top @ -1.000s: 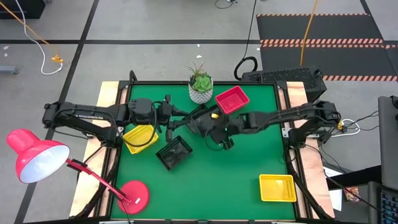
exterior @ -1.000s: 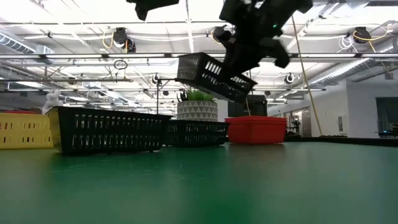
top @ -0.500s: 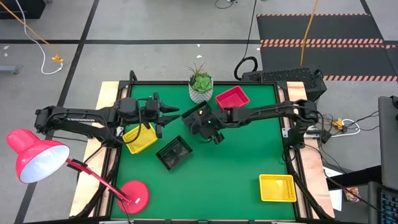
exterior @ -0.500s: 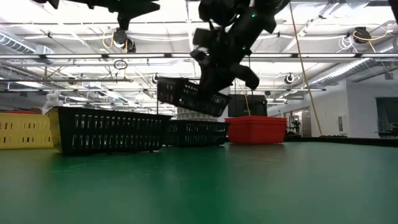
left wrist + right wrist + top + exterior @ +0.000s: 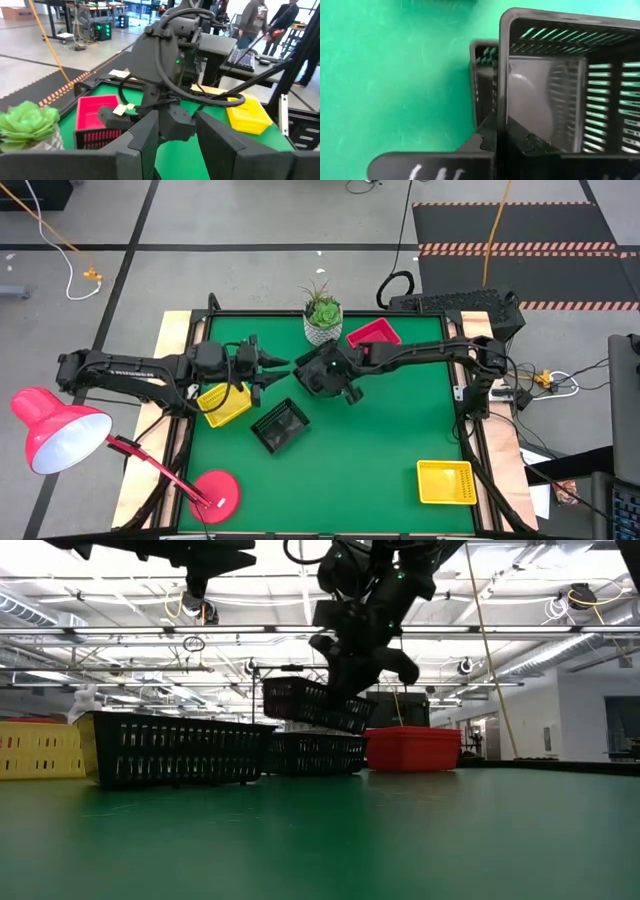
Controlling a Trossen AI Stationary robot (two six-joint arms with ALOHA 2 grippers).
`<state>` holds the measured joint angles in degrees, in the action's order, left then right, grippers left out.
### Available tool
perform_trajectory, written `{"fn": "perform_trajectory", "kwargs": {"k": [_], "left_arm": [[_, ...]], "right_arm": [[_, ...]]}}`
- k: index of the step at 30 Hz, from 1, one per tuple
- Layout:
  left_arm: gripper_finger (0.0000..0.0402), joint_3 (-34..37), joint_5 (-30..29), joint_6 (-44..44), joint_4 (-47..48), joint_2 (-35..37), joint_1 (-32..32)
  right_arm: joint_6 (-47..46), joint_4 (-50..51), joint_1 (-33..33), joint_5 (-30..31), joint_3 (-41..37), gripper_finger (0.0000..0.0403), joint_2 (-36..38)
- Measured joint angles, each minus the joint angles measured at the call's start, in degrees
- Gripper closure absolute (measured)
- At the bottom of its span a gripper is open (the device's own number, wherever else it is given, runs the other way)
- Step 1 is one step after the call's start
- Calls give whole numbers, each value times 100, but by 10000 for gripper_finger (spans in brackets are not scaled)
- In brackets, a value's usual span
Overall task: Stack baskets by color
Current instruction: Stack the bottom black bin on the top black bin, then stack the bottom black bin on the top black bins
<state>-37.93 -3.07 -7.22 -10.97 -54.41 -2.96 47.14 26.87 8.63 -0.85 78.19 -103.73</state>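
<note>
My right gripper (image 5: 327, 373) is shut on a black basket (image 5: 314, 705), which hangs tilted just above a second black basket (image 5: 315, 753) standing on the green table (image 5: 380, 440). The right wrist view shows the held basket (image 5: 555, 100) with the lower one (image 5: 483, 82) beneath it. My left gripper (image 5: 283, 366) stands open and level just left of them, holding nothing. A third black basket (image 5: 280, 425) sits nearer the front. Two yellow baskets (image 5: 225, 402) (image 5: 446, 481) and a red one (image 5: 372, 333) rest on the table. My right gripper pinches one side wall of the black basket at its rim (image 5: 503, 117), one finger inside and one outside. The fingers slant down from the table's right. The basket is tilted, open side up, over the lower black basket; whether they touch I cannot tell.
A white plant pot (image 5: 322, 322) stands at the far edge behind the grippers. A red lamp (image 5: 60, 435) and its round base (image 5: 215, 492) are at the near left corner. Bare green table lies in the middle and near right.
My right gripper has carried the black basket toward the table's far left and down, until it hangs over the second black basket. My left gripper has drawn back a little toward the table's left edge and stayed open.
</note>
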Motion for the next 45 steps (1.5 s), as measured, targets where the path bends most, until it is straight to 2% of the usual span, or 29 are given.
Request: {"fn": "perform_trajectory", "kwargs": {"k": [7, 18, 22, 29, 34, 39, 45], "left_arm": [[270, 0, 0, -83, 96, 0, 128], [270, 0, -2, -84, 92, 0, 171], [270, 0, -2, -84, 101, 0, 171], [270, 0, -4, -81, 151, 0, 172], [270, 0, -6, -73, 202, 0, 171], [270, 0, -36, -44, 195, 0, 160], [270, 0, -174, -117, 177, 0, 160]], "right_arm": [[-14, -238, -7, -102, 4, 403, -125], [-164, 54, -8, -118, -35, 400, -229], [-232, 27, -57, -97, -37, 374, -229], [-465, -20, -204, 2, -38, 295, -219], [-724, -523, -518, 221, -46, 253, 151], [-1076, -1048, -1173, 217, -46, 237, 252], [-1595, -1609, -1780, 237, -44, 244, 33]]}}
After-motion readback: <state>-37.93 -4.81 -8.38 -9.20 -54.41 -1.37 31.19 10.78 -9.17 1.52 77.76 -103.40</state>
